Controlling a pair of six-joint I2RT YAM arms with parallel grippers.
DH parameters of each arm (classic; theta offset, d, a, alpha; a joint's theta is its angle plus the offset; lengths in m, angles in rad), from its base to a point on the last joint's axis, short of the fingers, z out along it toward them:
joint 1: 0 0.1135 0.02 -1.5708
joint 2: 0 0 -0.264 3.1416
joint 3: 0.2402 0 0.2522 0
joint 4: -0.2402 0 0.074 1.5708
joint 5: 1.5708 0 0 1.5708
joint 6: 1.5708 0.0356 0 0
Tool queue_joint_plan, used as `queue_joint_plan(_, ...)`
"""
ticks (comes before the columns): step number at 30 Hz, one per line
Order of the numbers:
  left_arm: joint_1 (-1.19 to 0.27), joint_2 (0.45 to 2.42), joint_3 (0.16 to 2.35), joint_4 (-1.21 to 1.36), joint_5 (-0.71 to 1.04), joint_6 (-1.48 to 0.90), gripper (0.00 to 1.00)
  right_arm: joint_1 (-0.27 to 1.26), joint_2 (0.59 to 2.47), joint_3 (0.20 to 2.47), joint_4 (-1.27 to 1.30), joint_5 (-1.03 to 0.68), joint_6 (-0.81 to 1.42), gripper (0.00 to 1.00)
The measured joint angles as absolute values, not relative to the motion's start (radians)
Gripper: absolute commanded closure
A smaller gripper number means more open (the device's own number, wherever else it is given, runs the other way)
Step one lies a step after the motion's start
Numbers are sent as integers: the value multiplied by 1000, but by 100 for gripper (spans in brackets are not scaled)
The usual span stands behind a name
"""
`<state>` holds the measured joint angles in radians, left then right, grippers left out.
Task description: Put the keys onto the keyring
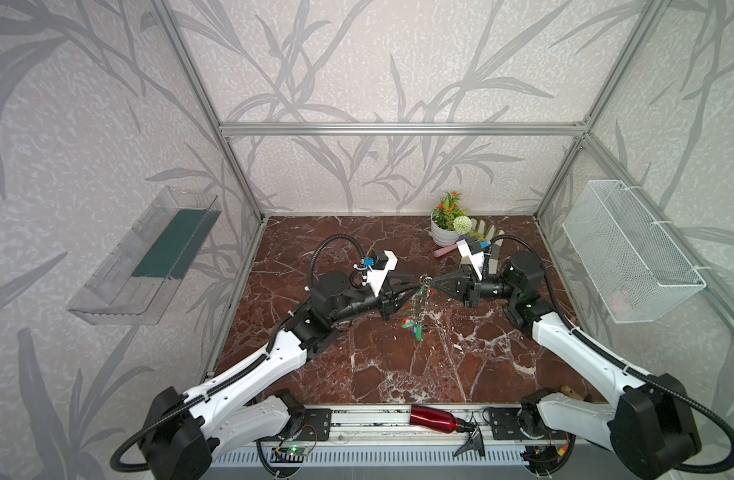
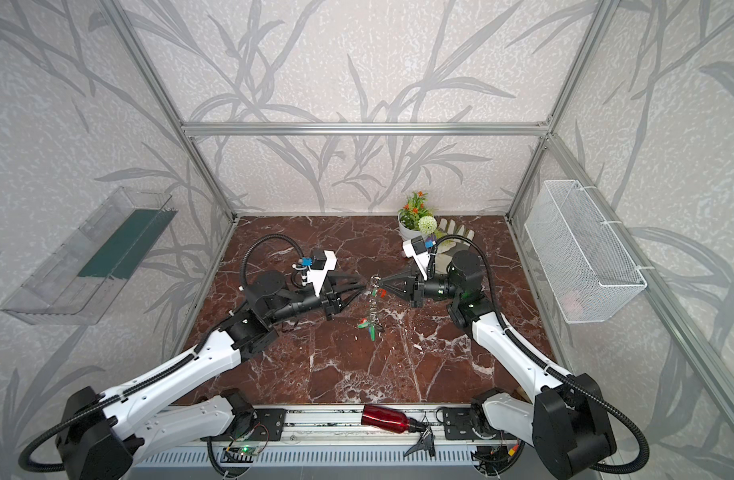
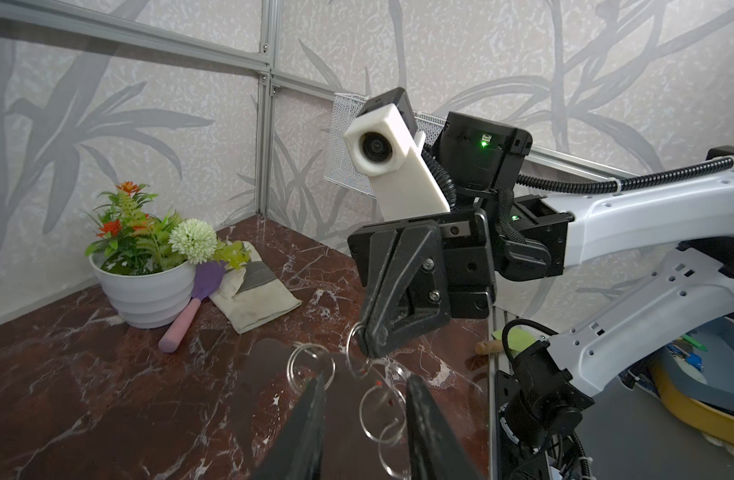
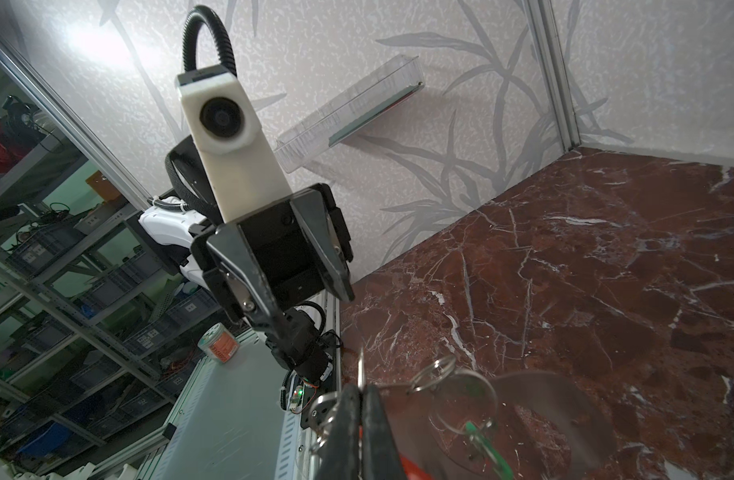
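Keyring (image 1: 419, 305) hangs above the middle of the tabletop (image 1: 357, 374) in both top views, pinched at its top by our closed right end effector (image 1: 434, 283), with tagged keys (image 1: 414, 328) dangling low. In the left wrist view, our left end effector (image 3: 365, 390) stands partly open around split rings (image 3: 311, 361), gripping nothing. We judge threading is in hand; next we must steady one ring. The right wrist view shows red marble and leaf-print walls (image 4: 440, 124).

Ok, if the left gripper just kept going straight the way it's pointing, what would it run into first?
Most likely the keyring, whose split rings hang between the open jaws of the left gripper. The shut right gripper holding it sits just behind, though depth is unclear.
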<state>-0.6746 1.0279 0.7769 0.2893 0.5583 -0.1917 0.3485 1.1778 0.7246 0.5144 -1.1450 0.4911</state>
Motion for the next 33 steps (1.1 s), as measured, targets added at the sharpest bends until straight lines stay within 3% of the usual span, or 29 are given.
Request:
queue_joint_plan(6, -585, 998, 941, -117, 672, 20, 64, 395, 1185, 772, 361, -1120, 312, 100)
queue_joint_plan(16, -584, 1217, 1286, -605, 790, 326, 66, 459, 1210, 861, 117, -1092, 44, 100)
queue_joint_plan(33, -618, 1391, 1458, -841, 807, 476, 68, 472, 1212, 869, 73, -1101, 2, 100)
